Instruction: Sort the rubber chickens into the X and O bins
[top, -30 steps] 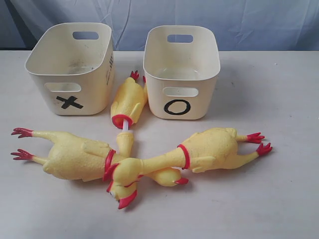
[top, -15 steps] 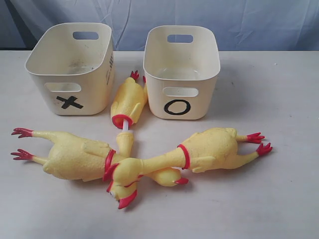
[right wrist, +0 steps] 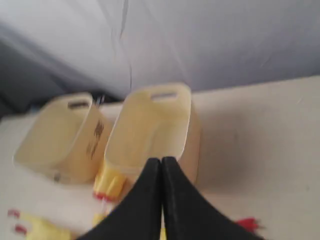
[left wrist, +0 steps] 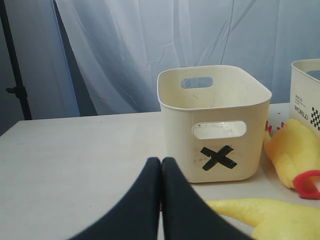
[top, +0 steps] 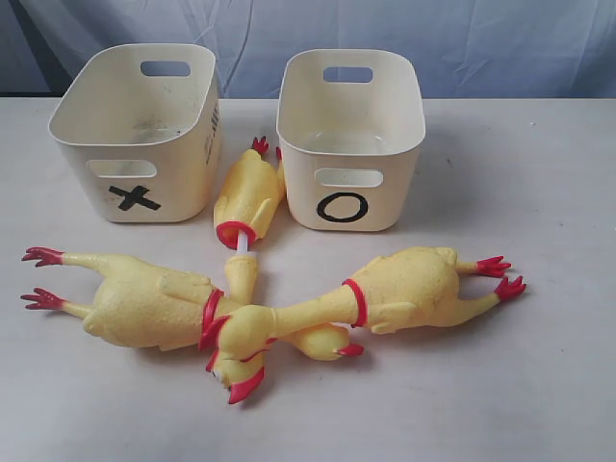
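Three yellow rubber chickens lie on the white table. The left chicken points its red feet left. The right chicken points its feet right, its neck crossing toward the heads in the middle. A third chicken, with a white neck tube, lies between the X bin and the O bin. Both bins look empty. Neither gripper shows in the exterior view. My left gripper is shut and empty, facing the X bin. My right gripper is shut and empty, high above the table.
A pale curtain hangs behind the table. Table surface extends to the right of the O bin and in front of the chickens. A dark stand pole stands off the table's far left in the left wrist view.
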`<state>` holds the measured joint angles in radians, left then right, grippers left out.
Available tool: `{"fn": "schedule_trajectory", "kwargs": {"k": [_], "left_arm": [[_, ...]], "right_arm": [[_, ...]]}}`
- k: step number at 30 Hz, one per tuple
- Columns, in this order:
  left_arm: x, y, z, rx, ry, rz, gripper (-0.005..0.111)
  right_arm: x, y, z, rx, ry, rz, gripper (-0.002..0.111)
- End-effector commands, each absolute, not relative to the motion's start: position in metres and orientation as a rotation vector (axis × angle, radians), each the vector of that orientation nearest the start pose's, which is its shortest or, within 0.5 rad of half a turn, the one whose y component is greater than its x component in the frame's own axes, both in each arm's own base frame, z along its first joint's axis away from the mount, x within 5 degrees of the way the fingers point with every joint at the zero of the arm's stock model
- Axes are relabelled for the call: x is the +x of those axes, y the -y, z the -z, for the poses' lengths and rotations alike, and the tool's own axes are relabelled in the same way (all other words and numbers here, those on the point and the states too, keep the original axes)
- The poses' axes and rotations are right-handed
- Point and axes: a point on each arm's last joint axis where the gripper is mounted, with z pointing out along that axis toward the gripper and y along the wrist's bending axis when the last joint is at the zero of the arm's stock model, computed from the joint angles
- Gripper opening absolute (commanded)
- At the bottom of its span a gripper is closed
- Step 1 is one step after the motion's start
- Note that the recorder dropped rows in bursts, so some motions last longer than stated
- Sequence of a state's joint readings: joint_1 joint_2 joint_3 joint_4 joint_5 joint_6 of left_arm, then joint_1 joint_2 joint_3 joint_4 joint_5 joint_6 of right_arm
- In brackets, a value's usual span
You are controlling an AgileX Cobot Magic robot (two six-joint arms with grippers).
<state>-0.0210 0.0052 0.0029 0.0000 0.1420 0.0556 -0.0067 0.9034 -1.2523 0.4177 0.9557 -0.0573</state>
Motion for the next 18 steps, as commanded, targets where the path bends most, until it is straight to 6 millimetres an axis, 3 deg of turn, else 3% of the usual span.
{"fn": "schedule_trajectory", "kwargs": {"k": [1, 3, 5, 11, 13, 15, 18], "left_arm": [[0.056, 0.001, -0.201, 0.057, -1.617, -0.021, 0.000], [0.056, 0.001, -0.201, 0.057, -1.617, -0.021, 0.000], [0.056, 0.001, -0.201, 0.057, -1.617, -0.021, 0.000], [0.056, 0.001, -0.201, 0.057, -1.617, -0.021, 0.000], [0.056, 0.001, -0.201, 0.057, -1.617, -0.021, 0.000], [0.056, 0.001, -0.201, 0.057, -1.617, -0.021, 0.000], [0.056, 0.001, -0.201, 0.057, -1.617, -0.021, 0.000]], "right_arm": [[0.169, -0.057, -0.426, -0.570, -2.196, -0.648, -0.001], [0.178, -0.072, -0.415, -0.723, -2.167, -0.755, -0.001], [0.185, -0.082, -0.404, -0.914, -2.128, -0.735, -0.001], [0.215, -0.088, -0.357, -1.256, -2.306, -0.403, 0.003], [0.224, -0.092, -0.343, -1.340, -2.350, -0.333, 0.016], [0.231, -0.098, -0.330, -1.430, -2.377, -0.281, 0.037], [0.242, -0.113, -0.311, -1.603, -2.332, -0.266, 0.081]]}}
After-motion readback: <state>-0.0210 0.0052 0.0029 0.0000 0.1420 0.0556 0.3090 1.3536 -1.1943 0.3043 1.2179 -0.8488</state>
